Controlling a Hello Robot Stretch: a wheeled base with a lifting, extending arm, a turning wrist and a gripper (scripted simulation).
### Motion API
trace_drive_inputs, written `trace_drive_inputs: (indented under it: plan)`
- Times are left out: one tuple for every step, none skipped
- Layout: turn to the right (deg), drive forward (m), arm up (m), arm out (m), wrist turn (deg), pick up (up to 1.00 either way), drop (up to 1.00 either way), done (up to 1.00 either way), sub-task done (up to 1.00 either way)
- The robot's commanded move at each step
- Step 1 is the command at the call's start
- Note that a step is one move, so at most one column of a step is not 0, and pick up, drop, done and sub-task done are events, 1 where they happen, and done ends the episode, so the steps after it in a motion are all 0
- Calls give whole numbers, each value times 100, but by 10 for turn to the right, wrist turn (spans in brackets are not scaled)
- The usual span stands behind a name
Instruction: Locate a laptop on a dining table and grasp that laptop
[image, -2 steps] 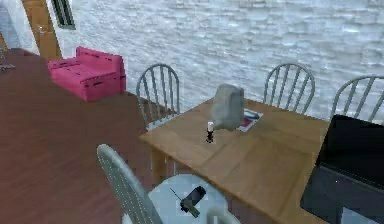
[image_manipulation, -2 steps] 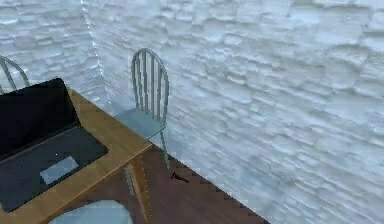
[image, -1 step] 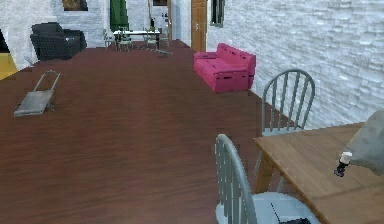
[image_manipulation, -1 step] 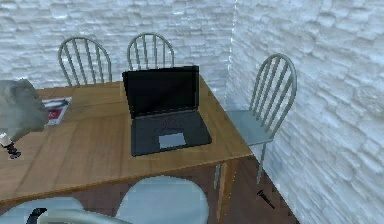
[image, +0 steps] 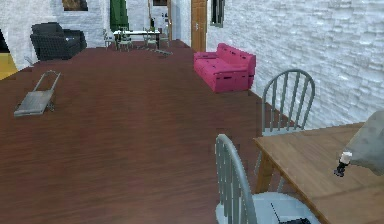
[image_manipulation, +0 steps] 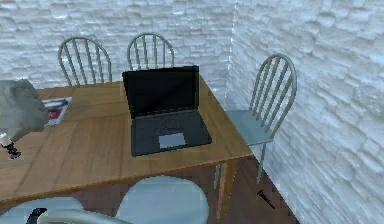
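Laptop (image_manipulation: 165, 108): centre of the arm side view, lid raised, flat black screen, dark grey slab base with a paler rectangular touchpad. Rests on the surface toward its right end.
Surface (image_manipulation: 90, 145): rectangular top of warm wooden planks, cut off at the frame's left edge.
Left chair (image_manipulation: 84, 58), middle chair (image_manipulation: 150, 48): grey, round-topped spindle backs rising behind the far edge, seats hidden.
Right chair (image_manipulation: 268, 92): same make, at the right end, seat partly tucked under.
Flat item (image_manipulation: 57, 108): red and white, left of the laptop, partly hidden, kind hard to make out.
Wall (image_manipulation: 310, 60): rough white brick.
Floor (image: 130, 130): dark reddish boards.
Sofa (image: 225, 68): pink, boxy, upper right of the forward view.
Jaws: state cannot be told.
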Motion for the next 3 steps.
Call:
trace_drive_inputs:
  plan:
    - [0, 0, 34, 0, 0, 0, 0, 0, 0]
    - [0, 0, 0, 50, 0, 0, 0, 0, 0]
    - [0, 0, 0, 0, 450, 0, 0, 0, 0]
